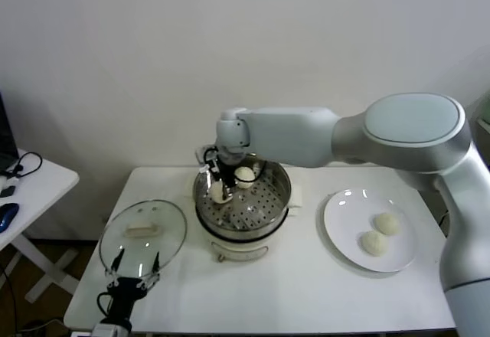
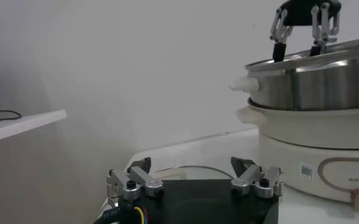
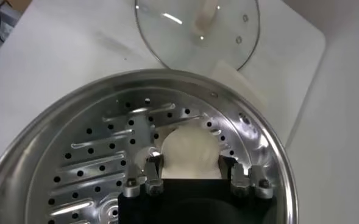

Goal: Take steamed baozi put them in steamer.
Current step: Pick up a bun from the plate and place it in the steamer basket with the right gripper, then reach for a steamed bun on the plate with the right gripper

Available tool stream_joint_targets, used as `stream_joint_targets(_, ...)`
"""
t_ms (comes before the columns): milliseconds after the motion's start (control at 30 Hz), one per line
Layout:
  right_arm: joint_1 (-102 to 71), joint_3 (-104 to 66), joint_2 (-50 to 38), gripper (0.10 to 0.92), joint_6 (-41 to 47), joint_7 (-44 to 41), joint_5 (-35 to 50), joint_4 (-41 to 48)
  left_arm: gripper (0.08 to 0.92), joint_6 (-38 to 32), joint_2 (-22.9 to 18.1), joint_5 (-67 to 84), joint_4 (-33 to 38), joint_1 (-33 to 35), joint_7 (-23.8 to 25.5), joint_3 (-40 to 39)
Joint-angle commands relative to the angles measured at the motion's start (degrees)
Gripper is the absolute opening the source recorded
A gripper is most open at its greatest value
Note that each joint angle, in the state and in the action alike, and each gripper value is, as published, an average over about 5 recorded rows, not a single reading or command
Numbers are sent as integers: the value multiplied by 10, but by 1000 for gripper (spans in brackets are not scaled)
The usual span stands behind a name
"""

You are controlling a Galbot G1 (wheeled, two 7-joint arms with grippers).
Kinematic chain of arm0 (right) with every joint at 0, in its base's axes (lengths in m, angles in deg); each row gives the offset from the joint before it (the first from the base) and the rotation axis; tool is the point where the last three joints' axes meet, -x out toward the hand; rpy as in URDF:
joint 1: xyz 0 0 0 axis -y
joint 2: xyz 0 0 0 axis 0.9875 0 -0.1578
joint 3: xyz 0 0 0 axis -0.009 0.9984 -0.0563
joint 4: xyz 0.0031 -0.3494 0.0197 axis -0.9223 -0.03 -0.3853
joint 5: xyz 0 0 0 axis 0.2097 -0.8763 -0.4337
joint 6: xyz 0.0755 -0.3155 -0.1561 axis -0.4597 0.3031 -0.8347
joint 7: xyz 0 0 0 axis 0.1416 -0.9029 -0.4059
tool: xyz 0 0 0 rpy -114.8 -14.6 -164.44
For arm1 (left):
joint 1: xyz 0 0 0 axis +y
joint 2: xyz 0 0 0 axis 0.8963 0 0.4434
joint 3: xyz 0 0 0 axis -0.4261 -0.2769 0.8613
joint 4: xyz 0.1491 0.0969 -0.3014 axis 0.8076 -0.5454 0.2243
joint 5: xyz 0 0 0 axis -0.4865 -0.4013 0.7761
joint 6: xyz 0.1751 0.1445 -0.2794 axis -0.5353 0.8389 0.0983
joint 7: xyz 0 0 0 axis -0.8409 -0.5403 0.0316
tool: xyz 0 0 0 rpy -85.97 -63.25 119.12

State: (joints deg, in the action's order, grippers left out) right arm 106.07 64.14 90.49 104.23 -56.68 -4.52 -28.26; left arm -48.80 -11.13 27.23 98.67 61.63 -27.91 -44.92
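Buns: small, smooth, cream-white domes. One bun (image 1: 220, 192) sits on the holed floor between the right gripper's (image 1: 218, 186) fingers; a second bun (image 1: 245, 175) lies just beside it, toward the far wall. Two more buns (image 1: 381, 233) rest on the white plate (image 1: 341, 230), well apart from that gripper, at the table's right.
Steamer: the shiny steel steamer (image 1: 276, 208) stands on a cream base at mid-table.
Right gripper: down inside the pot, jaws parted to either side of the bun (image 3: 190, 155); whether the pads still touch it I cannot tell.
Left gripper: the left gripper (image 1: 135, 266) has its jaws wide apart with nothing in them, low at the table's near left edge, over the rim of the glass lid (image 1: 164, 220).
Room: the rest of the pot floor away from the gripper is bare.
Hidden: the right gripper's body covers the far side of its bun.
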Motion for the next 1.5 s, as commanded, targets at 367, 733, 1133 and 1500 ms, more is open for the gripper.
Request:
stream_joint_targets(367,130,37,-84,822,-41,-43,61,-93,823,-1,-1,-1,5,4,-1,2)
stream_joint_targets(733,278,209,-336,823,-79,-102,61,-276,823,-2,-1,-2,11,8,0,2)
stream_joint_targets(1133,129,193,-478,823,-59,-50,-83,-239,823,-1,-3,-1,12,8,-2,4)
stream_joint_targets(1500,-34,92,-493,823,-72,-53,-176,-152,823,0,-9,-5,11,13,-2,12)
